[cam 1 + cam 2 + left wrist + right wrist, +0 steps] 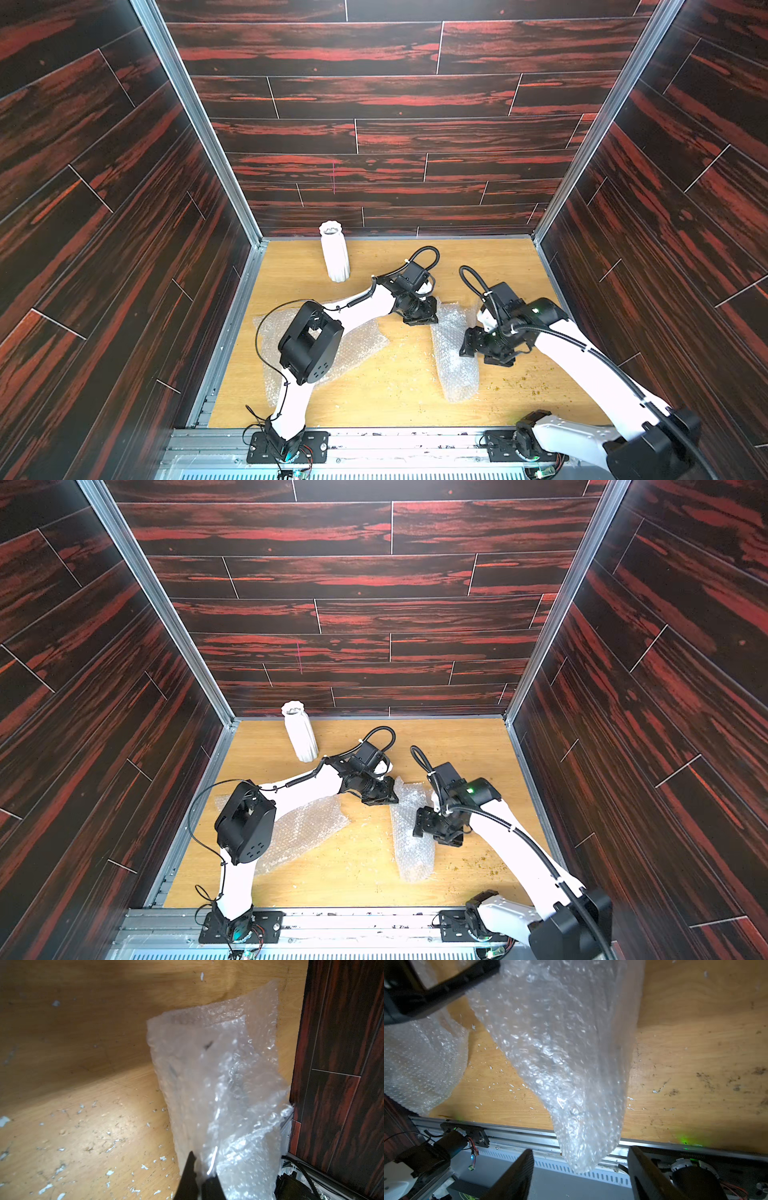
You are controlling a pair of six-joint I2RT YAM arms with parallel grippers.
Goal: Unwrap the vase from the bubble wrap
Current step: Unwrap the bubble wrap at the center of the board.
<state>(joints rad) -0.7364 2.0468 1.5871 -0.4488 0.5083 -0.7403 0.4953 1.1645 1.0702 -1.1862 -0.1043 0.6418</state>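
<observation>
Since the vase (334, 251) is shown upright and bare at the far left of the table (395, 399), well apart from both arms, the unwrapping is judged all but done. In a top view the bubble wrap (455, 357) is seen as a long crinkled sleeve between the grippers. Its far end is pinched by the left gripper (420, 318), while the right gripper (467, 345) is held spread beside its middle, gripping nothing. A second sheet (359, 345) is spread flat under the left arm. Brownish crumbs (515, 384) are scattered near the right arm.

From the left wrist, the left gripper (199, 1169) is shown clamped on the wrap's edge. Only wood is made out through the plastic, so it is judged empty, though not with certainty. White flecks (108, 1172) are strewn on the board.

From the right wrist, the fingers (517, 1174) are seen wide apart, with the wrap's free end hanging before the gap, unpinched. What is left is thought to be laying this sheet aside; the second sheet and the left arm over it may be in the way.
</observation>
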